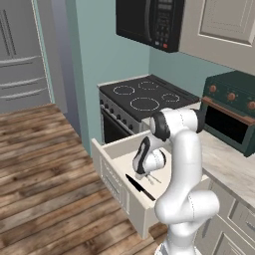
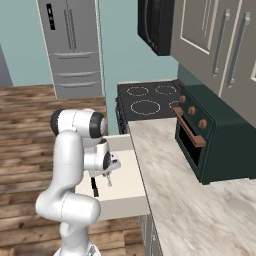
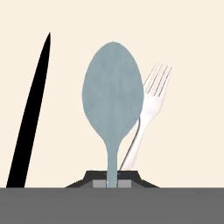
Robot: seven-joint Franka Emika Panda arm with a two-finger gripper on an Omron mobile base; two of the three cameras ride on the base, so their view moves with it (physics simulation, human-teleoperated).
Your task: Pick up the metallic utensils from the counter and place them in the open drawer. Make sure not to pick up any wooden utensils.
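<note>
Left base view: the white arm rose from the lower right of the frame and bent over the open drawer (image 1: pixel 112 172), which projected toward the lower left from the cabinet run below the counter (image 1: pixel 229 167). The gripper (image 1: pixel 145 175) hung at mid-frame above the drawer's pale interior, its fingers pressed together on the thin handle of the silver-blue spoon (image 1: pixel 153 178). The black knife (image 1: pixel 140 187) lay on the drawer floor just below and left of the gripper, pointing toward the upper left. A black stove (image 1: pixel 142 97) stood behind the drawer, a dark green oven (image 1: pixel 231 112) sat on the counter at right, and a black microwave (image 1: pixel 149 22) hung at the top.

Right base view: the arm rose from the lower left; the gripper (image 2: pixel 106 175) hovered over the drawer (image 2: pixel 125 180), left of the counter's marbled slab (image 2: pixel 200 215).

Hand view: the spoon (image 3: pixel 113 103) stood at frame centre, bowl upward, its handle pinched between the fingertips (image 3: pixel 100 183) at the bottom edge. A pale fork (image 3: pixel 151 105) lay on the drawer floor just right of the spoon, partly hidden behind it, tines toward the upper right. The knife (image 3: pixel 30 118) ran along the left side, its tip toward the top.
</note>
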